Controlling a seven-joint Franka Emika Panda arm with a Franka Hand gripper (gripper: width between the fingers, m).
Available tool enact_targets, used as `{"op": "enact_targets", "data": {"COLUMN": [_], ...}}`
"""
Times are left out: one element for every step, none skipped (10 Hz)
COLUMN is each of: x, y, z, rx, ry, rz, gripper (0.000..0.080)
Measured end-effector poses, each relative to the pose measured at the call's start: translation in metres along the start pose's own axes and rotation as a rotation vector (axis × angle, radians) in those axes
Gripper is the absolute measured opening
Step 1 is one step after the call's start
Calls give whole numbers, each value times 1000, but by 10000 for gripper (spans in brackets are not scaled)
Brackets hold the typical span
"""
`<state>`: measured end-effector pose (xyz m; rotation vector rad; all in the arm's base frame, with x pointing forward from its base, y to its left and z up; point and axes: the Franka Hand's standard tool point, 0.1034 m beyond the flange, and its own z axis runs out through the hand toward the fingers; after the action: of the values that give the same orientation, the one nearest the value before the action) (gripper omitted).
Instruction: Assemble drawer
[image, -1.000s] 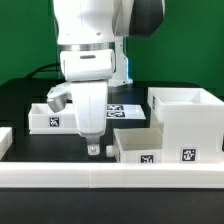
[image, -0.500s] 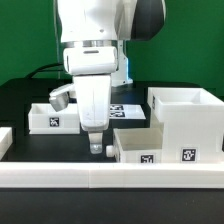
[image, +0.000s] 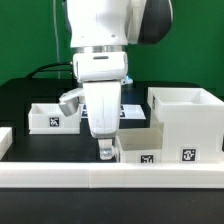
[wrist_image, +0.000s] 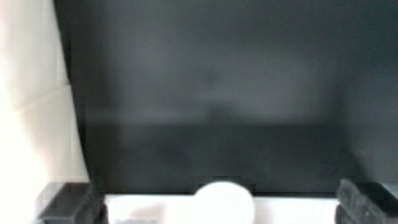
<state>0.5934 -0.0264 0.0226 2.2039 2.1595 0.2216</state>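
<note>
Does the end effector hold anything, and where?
Unclear: the end effector is at the wall of the low drawer box, a white part between its fingers, contact not visible.

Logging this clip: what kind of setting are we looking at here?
Probably a robotics lab bench rather than a home or workshop: a black table, a plain green backdrop, and white drawer parts carrying printed marker tags.

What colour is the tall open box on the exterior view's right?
White; the tall open white box carries a black-and-white tag. Exterior view shows it best.
</note>
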Motion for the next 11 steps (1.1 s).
{"op": "enact_targets", "data": {"x": [4,7,13,20,26,27,27,27,27,27,26], "y": [0,0,0,-1,-1,-1,0,0,0,0,0], "z": [1,1,2,3,3,3,3,3,3,3,4], "rx": [1,1,2,4,5,4,3,3,3,3,-11], "ry": [1,3,4,6,7,4,-6,-11,-14,-15,-13], "rz": [0,5,8,12,4,6,1,-5,-10,-12,-12], "gripper": [649,649,649,649,649,649,649,649,649,649,649]}}
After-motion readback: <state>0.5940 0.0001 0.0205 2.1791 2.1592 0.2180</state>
